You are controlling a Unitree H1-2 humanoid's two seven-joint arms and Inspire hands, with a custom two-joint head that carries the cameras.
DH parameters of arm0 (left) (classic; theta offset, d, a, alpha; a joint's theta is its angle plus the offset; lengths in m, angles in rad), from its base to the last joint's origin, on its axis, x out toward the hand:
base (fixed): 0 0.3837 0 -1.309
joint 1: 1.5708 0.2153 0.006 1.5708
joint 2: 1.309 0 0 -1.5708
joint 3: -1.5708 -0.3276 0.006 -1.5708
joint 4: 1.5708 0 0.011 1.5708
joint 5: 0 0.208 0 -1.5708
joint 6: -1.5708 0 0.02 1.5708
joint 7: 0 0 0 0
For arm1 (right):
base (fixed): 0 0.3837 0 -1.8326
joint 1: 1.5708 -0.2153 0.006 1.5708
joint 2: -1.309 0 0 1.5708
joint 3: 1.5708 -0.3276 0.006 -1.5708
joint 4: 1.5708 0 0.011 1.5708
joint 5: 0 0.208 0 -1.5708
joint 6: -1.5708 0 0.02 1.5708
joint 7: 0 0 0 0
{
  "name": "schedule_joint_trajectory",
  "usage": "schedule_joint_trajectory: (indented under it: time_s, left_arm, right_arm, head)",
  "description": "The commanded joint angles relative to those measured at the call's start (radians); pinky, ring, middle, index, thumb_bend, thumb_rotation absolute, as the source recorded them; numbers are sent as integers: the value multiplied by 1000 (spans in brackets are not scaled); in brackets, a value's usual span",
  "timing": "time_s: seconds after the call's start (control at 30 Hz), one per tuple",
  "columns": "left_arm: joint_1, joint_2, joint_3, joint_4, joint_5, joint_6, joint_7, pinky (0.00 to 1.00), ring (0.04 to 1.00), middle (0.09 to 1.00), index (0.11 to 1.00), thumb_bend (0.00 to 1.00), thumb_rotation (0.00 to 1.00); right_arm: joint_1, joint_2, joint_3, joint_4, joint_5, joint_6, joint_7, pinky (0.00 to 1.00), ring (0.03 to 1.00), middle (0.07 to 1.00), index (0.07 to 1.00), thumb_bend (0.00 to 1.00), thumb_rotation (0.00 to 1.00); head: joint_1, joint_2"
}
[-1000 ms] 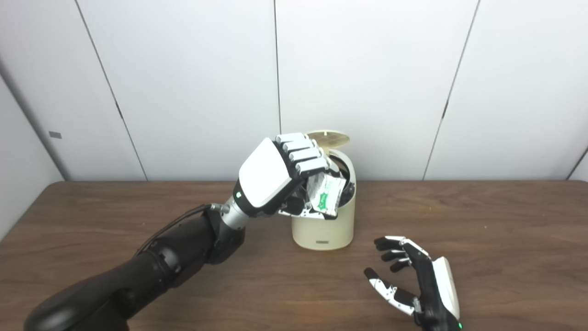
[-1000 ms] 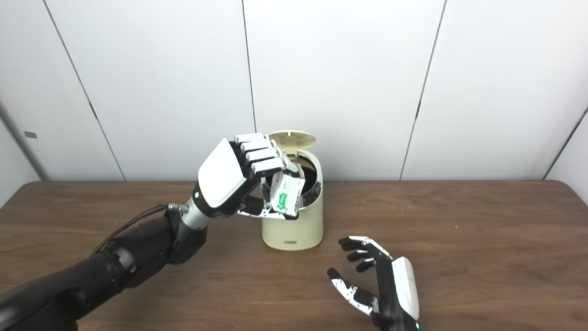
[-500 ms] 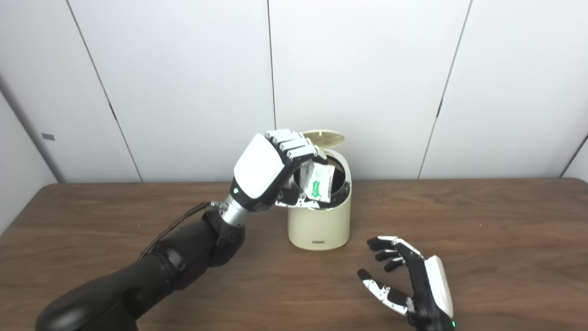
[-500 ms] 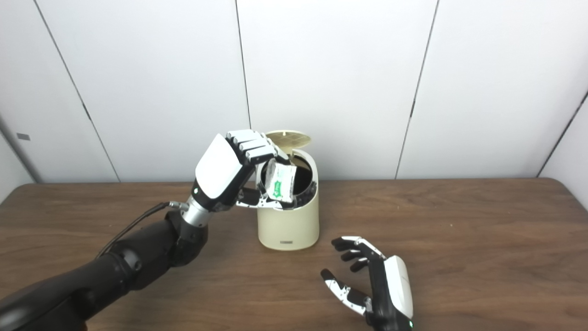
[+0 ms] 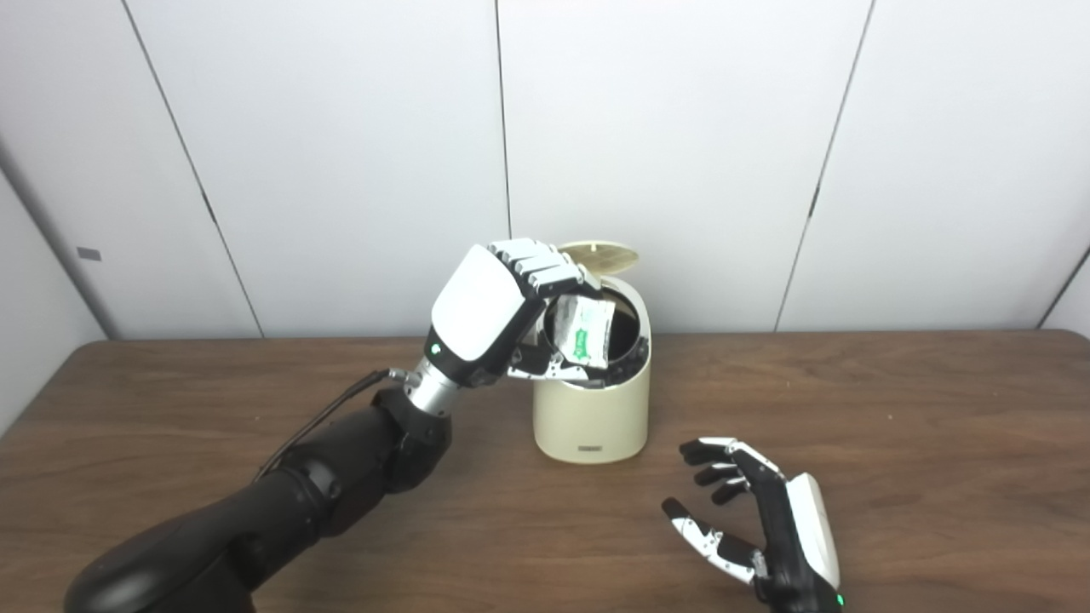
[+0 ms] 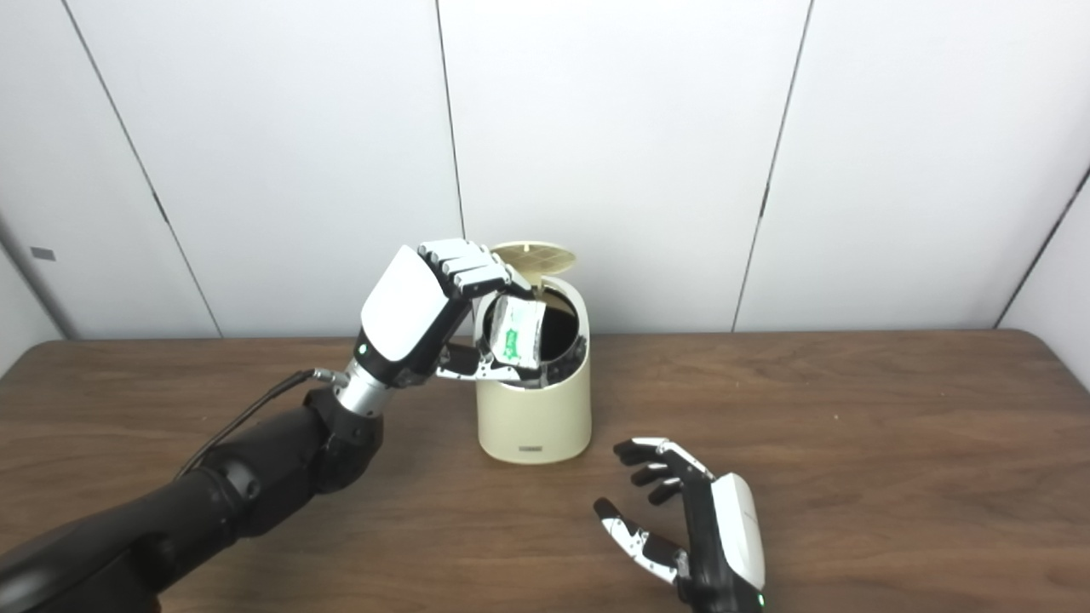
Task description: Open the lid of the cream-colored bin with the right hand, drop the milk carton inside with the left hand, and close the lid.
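The cream-colored bin [image 5: 591, 417] stands on the wooden table [image 5: 894, 409], near its middle. Its round lid [image 5: 603, 254] is tipped up at the back, so the dark mouth shows. My left hand [image 5: 490, 311] is shut on the white milk carton with green print [image 5: 586, 334] and holds it tilted right over the bin's mouth, its lower end at the rim. My right hand [image 5: 771, 524] is open and empty, low over the table in front and to the right of the bin, fingers pointing toward it. The same scene shows in the right eye view, with the carton [image 6: 514, 331] at the bin [image 6: 534, 417].
A white panelled wall [image 5: 681, 128] runs behind the table's far edge, close behind the bin. My left forearm [image 5: 281, 502] crosses the table's left front. Bare wood lies to the right of the bin.
The camera shifted a little one second ago. My left hand has lifted the carton from in front of the bin to over its mouth and tilted it further in. The right hand has stayed put.
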Motion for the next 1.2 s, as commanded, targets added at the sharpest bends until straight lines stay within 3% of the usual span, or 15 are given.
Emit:
schedule_joint_trajectory:
  time_s: [0.0,0.17,0.2,0.27,0.3,0.53,1.03,1.17]
  left_arm:
    - [-47,30,13,-22,-33,4,3,415,501,482,505,522,0]
    - [-43,37,30,-30,-22,4,-25,429,522,553,493,519,74]
    - [-42,37,32,-31,-22,4,-28,428,522,555,540,797,140]
    - [-39,39,36,-36,-29,4,-44,428,530,564,574,959,173]
    - [-38,39,38,-38,-32,4,-50,428,534,568,582,980,182]
    - [-28,40,59,-52,-34,4,-82,456,561,603,623,1000,293]
    - [-15,38,94,-71,-26,4,-112,467,571,610,627,1000,308]
    - [-17,52,62,-99,-27,4,-62,478,563,593,607,987,307]
  right_arm:
    - [23,23,16,53,5,-43,-22,444,568,625,620,311,1]
    - [22,24,17,54,4,-39,-20,448,571,630,621,311,0]
    - [21,22,18,54,5,-41,-19,445,568,628,621,312,0]
    - [21,22,19,52,7,-40,-16,427,549,621,621,316,0]
    - [21,22,19,51,6,-38,-15,422,545,620,621,317,0]
    - [16,22,19,63,8,-46,-22,437,560,622,620,318,0]
    - [18,22,22,59,7,-43,-24,453,578,636,617,323,0]
    - [21,22,21,55,10,-42,-22,429,557,625,619,322,0]
  head:
    - [0,0]
    - [2,0]
    - [2,0]
    - [3,0]
    - [3,0]
    - [1,-4]
    - [3,-3]
    - [1,0]
